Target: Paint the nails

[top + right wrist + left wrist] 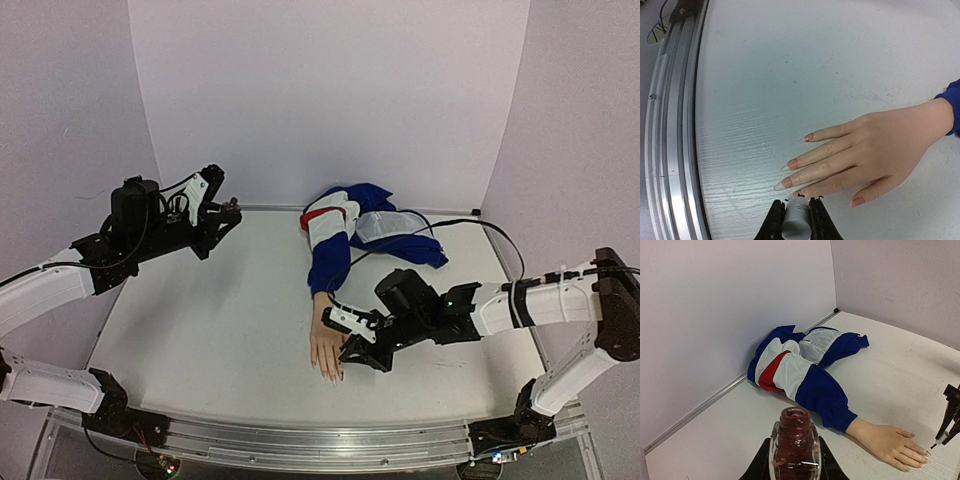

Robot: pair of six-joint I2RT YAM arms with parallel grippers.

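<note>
- I count two arms on this rig. My left hand (pixel 795 460) hangs high over the far-left side of the white bench (pixel 200 330), well apart from the mannequin. Its two fingers are closed on one small clear glass bottle of dark-red polish (pixel 795 440), which is upright with its threaded neck uncapped.
- My right hand (pixel 796 206) sits low at the mannequin's fingertips, its fingers clamped on one white cylindrical cap (pixel 796 222). In the left wrist view, one thin applicator stem (pixel 938 441) points down from it, just beside those fingertips.
- One pale skin-toned mannequin hand (pixel 880 150) lies palm down on the bench, fingers toward the near edge. Its wrist goes into the blue sleeve of one blue, white and red jacket (pixel 365 230), bunched near the back wall.
- The nails (pixel 792 164): five show, four on the fingers and one on the thumb. All are dusky pink-red; the finger nails are long ovals with clear tips, the thumb nail is shorter with no clear tip showing. The index nail is partly hidden behind the cap, and I cannot tell whether they touch.
</note>
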